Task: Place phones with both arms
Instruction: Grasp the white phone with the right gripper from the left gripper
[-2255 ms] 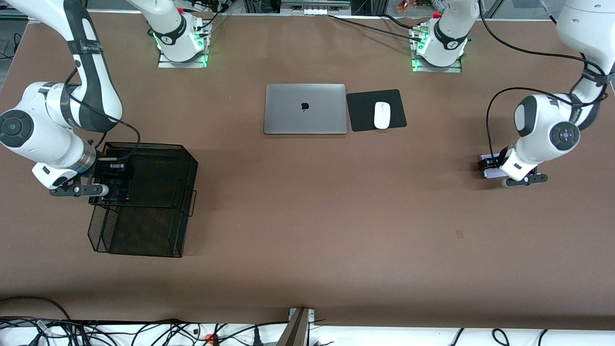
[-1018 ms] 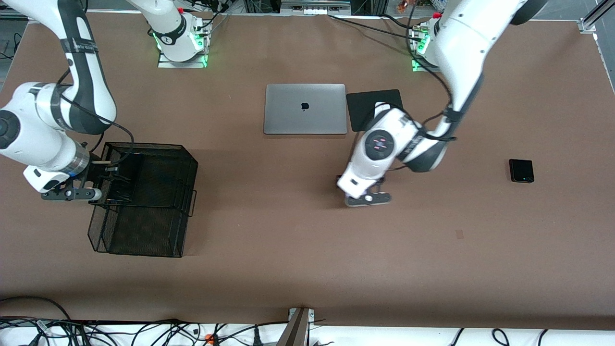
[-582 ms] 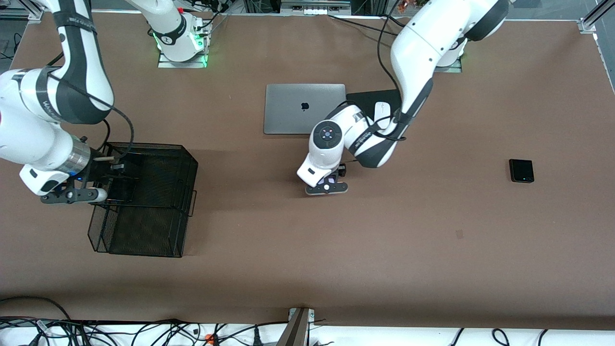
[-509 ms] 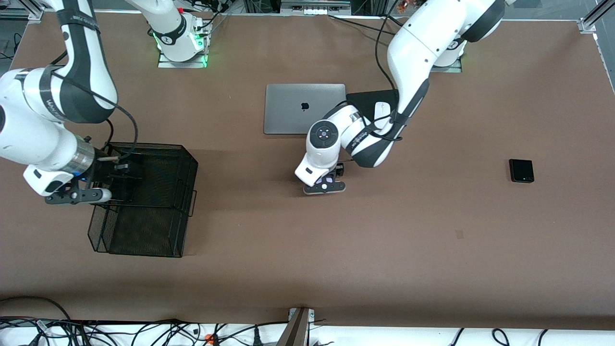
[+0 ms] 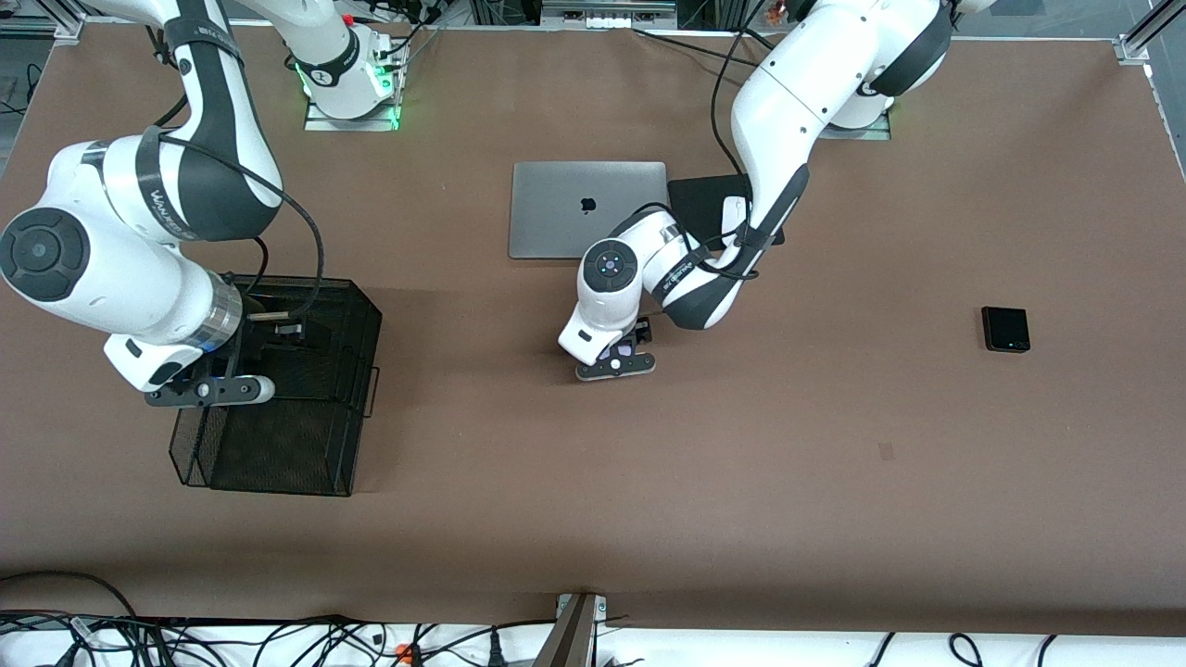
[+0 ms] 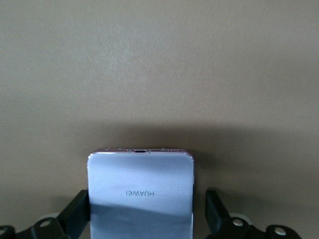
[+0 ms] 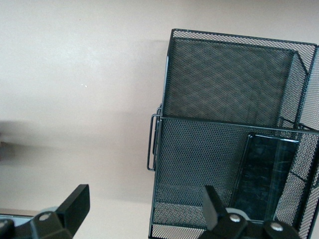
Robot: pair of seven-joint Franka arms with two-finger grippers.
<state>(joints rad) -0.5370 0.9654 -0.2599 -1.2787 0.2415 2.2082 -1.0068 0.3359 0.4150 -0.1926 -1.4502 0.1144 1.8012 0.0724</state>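
My left gripper point(image 5: 621, 346) is low at the table's middle, nearer the front camera than the laptop. The pale lavender phone point(image 5: 619, 351) lies flat between its fingers. In the left wrist view the phone point(image 6: 140, 194) touches one finger, with a thin gap at the other point(image 6: 213, 214), so the left gripper point(image 6: 147, 206) is open. My right gripper point(image 5: 274, 326) is open and empty over the black mesh basket point(image 5: 278, 463). The long black phone point(image 7: 264, 174) lies in the basket point(image 7: 224, 79). The small black phone point(image 5: 1005, 329) lies toward the left arm's end.
A closed silver laptop point(image 5: 565, 208) lies mid-table toward the bases. Beside it is a black mouse pad point(image 5: 700, 199), partly covered by the left arm. The basket has two compartments and a wire handle point(image 7: 152, 142).
The left arm carried the lavender phone from its own end of the table to the middle and slowed there. The right arm lifted and swung over the basket, leaving the long black phone inside.
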